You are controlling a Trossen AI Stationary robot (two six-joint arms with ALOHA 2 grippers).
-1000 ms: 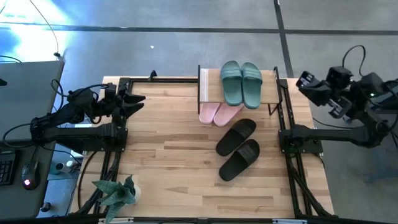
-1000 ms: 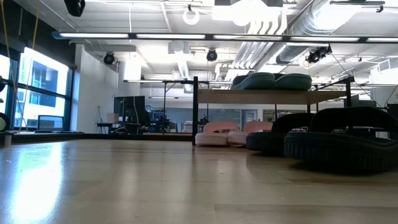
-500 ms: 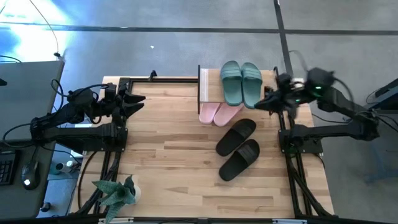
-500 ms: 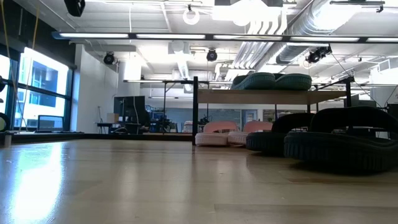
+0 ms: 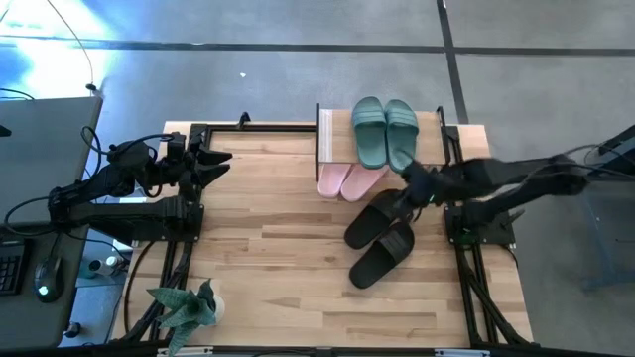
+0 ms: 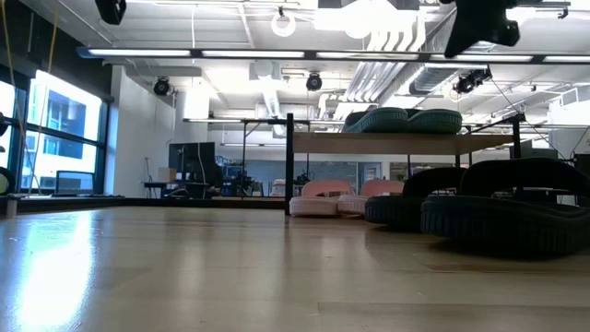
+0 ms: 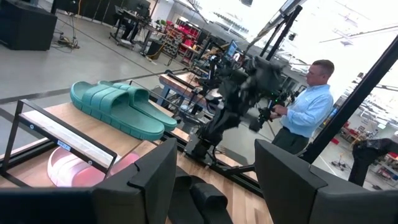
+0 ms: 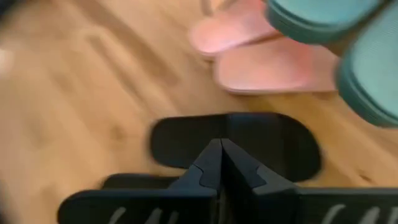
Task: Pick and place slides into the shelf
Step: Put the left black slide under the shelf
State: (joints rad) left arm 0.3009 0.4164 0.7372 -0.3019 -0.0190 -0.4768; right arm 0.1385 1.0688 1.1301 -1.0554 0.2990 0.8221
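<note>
The shelf (image 5: 324, 139) stands at the table's far edge, with the sage green pair (image 5: 385, 134) resting on its top board (image 6: 396, 144). The pink pair (image 5: 349, 180) lies on the level under the board, heels sticking out toward the near side. The two black slides (image 5: 377, 216) (image 5: 382, 255) lie flat on the table in front of the shelf. My right gripper (image 5: 409, 185) hovers shut above the far black slide (image 8: 249, 140), high over the table (image 6: 479, 23). My left gripper (image 5: 220, 159) waits open at the table's left side (image 7: 214, 186).
A potted plant (image 5: 184, 305) stands at the table's near left corner. A person in a light blue shirt (image 7: 308, 106) stands beyond the table's right side. Bare wooden tabletop (image 5: 268, 238) lies left of the slides.
My right arm has swung in from beyond the table's right edge toward the left, moving fast and blurred, and its gripper now hangs over the far black slide. The slides and the left arm have kept still.
</note>
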